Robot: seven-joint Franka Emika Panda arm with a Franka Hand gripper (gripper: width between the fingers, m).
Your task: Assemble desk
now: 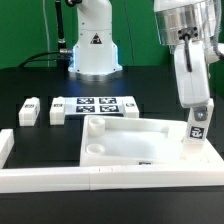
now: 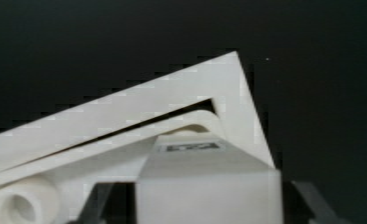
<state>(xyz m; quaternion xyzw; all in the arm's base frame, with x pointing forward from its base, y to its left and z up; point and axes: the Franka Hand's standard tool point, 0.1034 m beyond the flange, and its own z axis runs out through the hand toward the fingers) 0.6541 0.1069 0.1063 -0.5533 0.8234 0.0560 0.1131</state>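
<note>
The white rimmed tabletop panel [image 1: 135,148] lies flat on the black table. My gripper [image 1: 194,97] is shut on a white leg block [image 1: 198,126] and holds it upright at the panel's near corner on the exterior view's right, its tag facing the camera. I cannot tell if the leg touches the panel. In the wrist view the leg [image 2: 206,175] fills the gap between the dark fingers [image 2: 112,203] of my gripper [image 2: 205,208], and the panel's corner [image 2: 171,105] lies beyond it. Two more white legs [image 1: 29,110] [image 1: 58,109] lie at the exterior view's left.
The marker board [image 1: 97,105] lies behind the panel. A long white L-shaped border rail [image 1: 100,179] runs along the front and turns up at the exterior view's left [image 1: 7,148]. The robot base [image 1: 95,45] stands at the back.
</note>
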